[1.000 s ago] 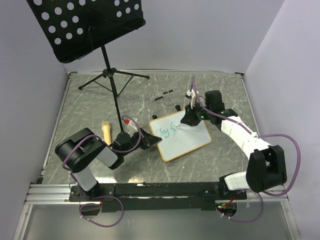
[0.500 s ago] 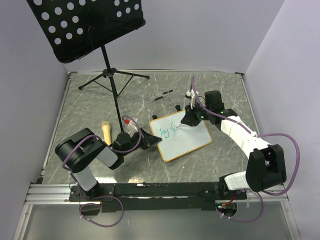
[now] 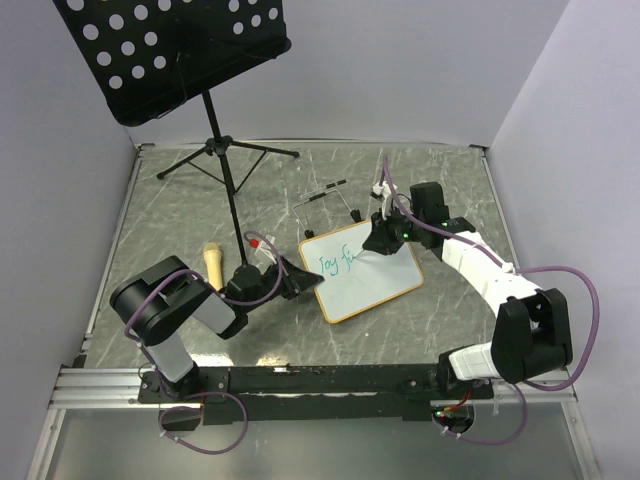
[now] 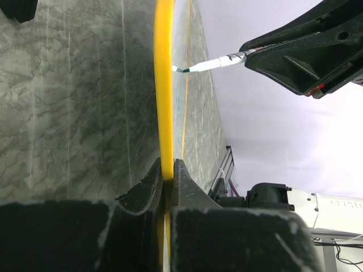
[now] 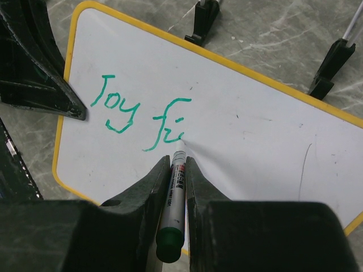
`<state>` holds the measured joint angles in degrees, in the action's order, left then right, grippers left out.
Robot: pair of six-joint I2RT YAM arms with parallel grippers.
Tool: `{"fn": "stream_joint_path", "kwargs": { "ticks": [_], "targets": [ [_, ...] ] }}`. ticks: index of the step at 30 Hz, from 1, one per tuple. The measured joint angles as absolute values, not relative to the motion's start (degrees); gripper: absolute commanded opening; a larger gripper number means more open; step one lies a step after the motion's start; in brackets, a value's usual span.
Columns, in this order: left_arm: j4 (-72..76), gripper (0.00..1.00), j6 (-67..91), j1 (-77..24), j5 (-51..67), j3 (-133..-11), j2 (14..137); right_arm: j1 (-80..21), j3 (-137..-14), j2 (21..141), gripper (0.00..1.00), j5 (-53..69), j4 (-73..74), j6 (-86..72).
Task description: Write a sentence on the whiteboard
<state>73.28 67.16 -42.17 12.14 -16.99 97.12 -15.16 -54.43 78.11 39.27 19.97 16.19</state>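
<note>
Whiteboard (image 3: pixel 372 278) is propped up above the counter (image 3: pixel 455 180), its edge clenched by your left end effector (image 3: pixel 297 281); your right end effector (image 5: pixel 177 161), grasping the marker (image 5: pixel 172 198), faces blank board rightward along its long axis.

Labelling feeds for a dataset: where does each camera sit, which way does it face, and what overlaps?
Top external: above and behind the robot, looking down on the table; shows left arm, right arm, whiteboard, music stand.
Left wrist: sights along the whiteboard's yellow edge, clamped in the left pincer.
Right wrist: looks down at the green writing; right pincer grips the marker.
Shared: both wrist views show marker and whiteboard.
</note>
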Motion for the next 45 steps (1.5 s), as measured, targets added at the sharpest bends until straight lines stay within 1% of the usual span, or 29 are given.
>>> {"fn": "stream_joint_path", "kwargs": {
  "ticks": [25,45],
  "targets": [
    [73.03,0.01,66.89,-41.43,13.30,-17.65,97.10,-14.35,-54.43,78.08,0.00,40.53,20.10,15.49],
    [72.62,0.01,67.18,-41.43,13.26,-17.65,97.12,-14.35,-54.43,78.72,0.00,38.50,18.55,13.69]
  ]
}}
